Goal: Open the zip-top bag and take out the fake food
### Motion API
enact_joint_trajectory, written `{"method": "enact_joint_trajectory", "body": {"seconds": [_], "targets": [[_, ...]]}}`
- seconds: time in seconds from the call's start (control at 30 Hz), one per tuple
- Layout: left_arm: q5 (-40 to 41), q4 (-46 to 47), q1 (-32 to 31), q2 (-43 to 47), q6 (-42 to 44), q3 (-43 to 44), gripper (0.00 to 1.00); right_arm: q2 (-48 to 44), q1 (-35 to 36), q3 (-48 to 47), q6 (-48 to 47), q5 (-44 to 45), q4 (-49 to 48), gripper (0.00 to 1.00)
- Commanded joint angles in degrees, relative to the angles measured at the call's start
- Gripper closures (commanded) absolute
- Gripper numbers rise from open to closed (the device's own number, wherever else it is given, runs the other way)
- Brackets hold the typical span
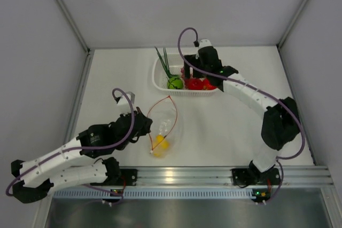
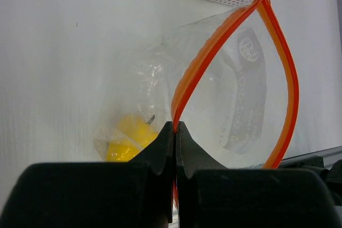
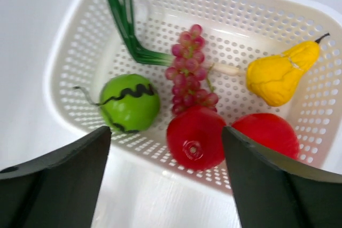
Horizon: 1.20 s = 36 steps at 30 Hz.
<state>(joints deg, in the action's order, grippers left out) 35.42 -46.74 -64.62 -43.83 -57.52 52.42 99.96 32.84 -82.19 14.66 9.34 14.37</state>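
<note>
The clear zip-top bag (image 1: 165, 126) lies open on the table, its orange-red zip strip (image 2: 199, 68) spread into a loop. A yellow fake fruit (image 1: 160, 143) sits inside it, also in the left wrist view (image 2: 128, 137). My left gripper (image 2: 175, 127) is shut on the near zip strip at the bag's left edge (image 1: 147, 129). My right gripper (image 3: 166, 153) is open and empty above the white basket (image 3: 69, 41), which holds a green ball (image 3: 130, 102), grapes (image 3: 188, 73), two red round fruits (image 3: 195, 136), a yellow pear (image 3: 278, 76) and green stalks (image 3: 120, 14).
The white perforated basket (image 1: 158, 81) stands at the back middle of the table. Grey walls close the table on three sides. A metal rail (image 1: 214, 177) runs along the near edge between the arm bases.
</note>
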Motion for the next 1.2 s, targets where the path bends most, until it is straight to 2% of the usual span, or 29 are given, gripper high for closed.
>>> {"method": "enact_joint_trajectory", "body": {"seconds": [0.0,0.2,0.47,0.63,0.67,0.73,0.97,1.17], "targets": [[1.7,0.9,-0.2,-0.5,-2.2,2.2,1.0,-9.1,-0.8,1.7,3.5,-9.0,0.8,0.21],[3.5,0.9,-0.3,-0.3,-4.0,2.4,1.0,-20.1,5.7,5.6,7.0,-10.9,9.3,0.45],[4.7,0.9,-0.3,-0.5,-6.3,2.5,1.0,-28.8,25.0,6.8,10.7,-0.8,15.1,0.6],[4.9,0.9,-0.3,1.0,-9.4,1.4,1.0,-25.9,36.6,2.1,15.5,10.2,19.7,0.67],[5.2,1.0,-0.3,1.9,-10.5,1.0,1.0,-24.0,37.9,1.3,16.1,12.7,19.9,0.71],[5.4,1.1,-0.3,3.0,-11.1,0.0,1.0,-21.5,40.5,-0.9,18.3,14.8,21.1,0.72],[4.1,1.5,-0.3,5.0,-12.2,-1.2,1.0,-11.0,41.3,-2.0,23.9,16.1,15.2,0.76],[4.1,1.7,-0.3,5.0,-14.2,-2.0,1.0,-4.8,41.3,-2.6,30.9,22.1,10.3,0.78]]}}
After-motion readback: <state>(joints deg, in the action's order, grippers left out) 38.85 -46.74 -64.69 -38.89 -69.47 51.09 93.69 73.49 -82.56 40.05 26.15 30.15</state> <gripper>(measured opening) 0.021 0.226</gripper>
